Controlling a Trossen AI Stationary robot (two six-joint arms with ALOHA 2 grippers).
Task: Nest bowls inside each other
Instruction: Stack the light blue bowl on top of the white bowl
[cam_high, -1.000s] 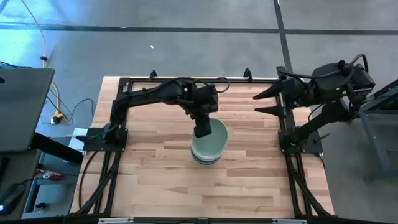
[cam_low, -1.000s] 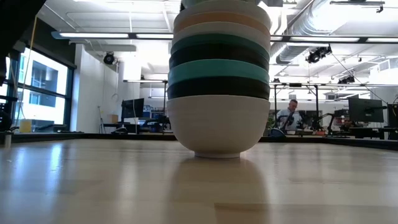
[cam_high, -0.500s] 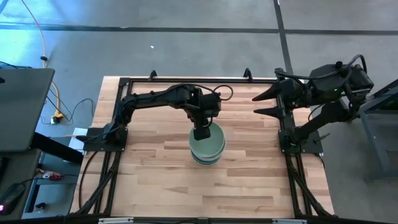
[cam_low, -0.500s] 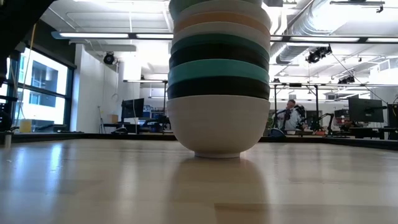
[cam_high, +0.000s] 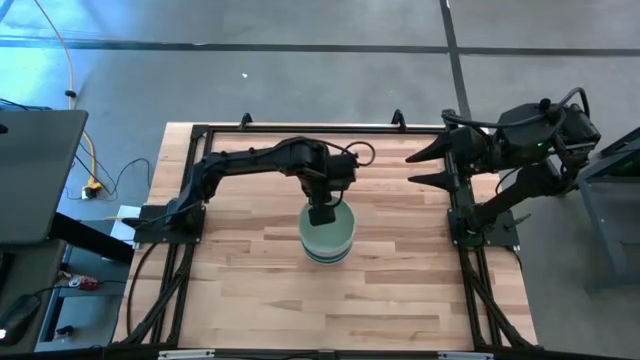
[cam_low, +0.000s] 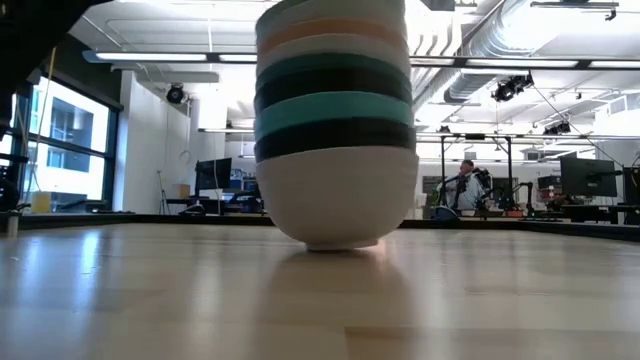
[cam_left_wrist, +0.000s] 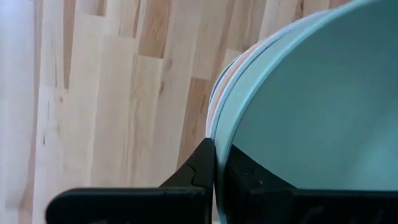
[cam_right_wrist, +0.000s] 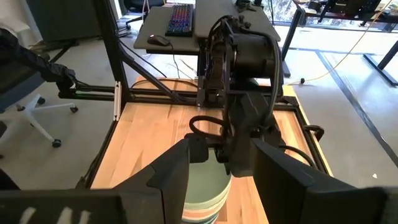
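Note:
The bowls stand nested in one stack (cam_high: 327, 237) near the table's middle, resting on the bottom white bowl's foot (cam_low: 337, 240). Above it in the low view come black, teal, dark green, white and peach bands (cam_low: 333, 100). The mint green bowl (cam_left_wrist: 311, 106) sits on top. My left gripper (cam_high: 321, 214) (cam_left_wrist: 217, 163) is over the stack's far-left side, shut on the mint bowl. My right gripper (cam_high: 424, 166) (cam_right_wrist: 219, 177) is open and raised at the table's far right edge, touching nothing. My left gripper pinches the rim of the mint green bowl (cam_left_wrist: 216, 138) on the stack's far-left side, one finger (cam_left_wrist: 200, 163) outside the wall and one finger (cam_left_wrist: 244, 175) inside the bowl. The fingers come from above, pointing down. The bowl sits nested in the stack, which stands on the table.
Bare wooden tabletop (cam_high: 250, 290) lies all around the stack. Black frame rails (cam_high: 180, 250) run along the left and right sides. In the low view the room behind holds desks, monitors and a person (cam_low: 462, 185).
My left gripper went down with the mint green bowl, setting it into the top of the stack. Then it drew toward the table's left edge, and the whole stack slid a short way left along the table with it.

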